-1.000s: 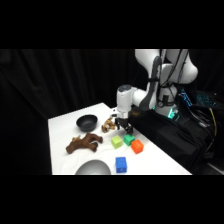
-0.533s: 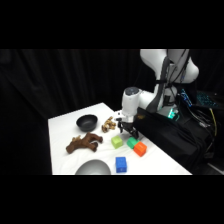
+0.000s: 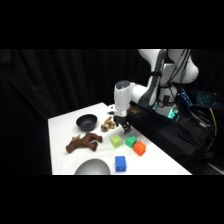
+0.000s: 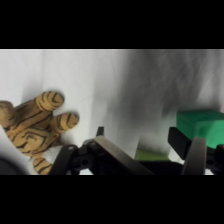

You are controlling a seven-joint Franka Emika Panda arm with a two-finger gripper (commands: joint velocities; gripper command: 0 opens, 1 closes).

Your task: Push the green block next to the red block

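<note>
— Two blocks matter. Where?
— On the tabletop [image 3: 65, 130]: green block [image 3: 131, 141] touching red block [image 3: 139, 148].
— And the gripper [image 3: 123, 126]?
— Just above green; it is open and holds nothing. Nudge gently, if at all.

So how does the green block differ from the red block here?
The green block is deep emerald, while the red block is orange-red. The green block lies nearer the claw, just below it, whereas the red block sits on the green one's far side, closer to the table's front edge. In the wrist view only the green block shows, not the red. Both are small cubes of similar size, resting close together.
</note>
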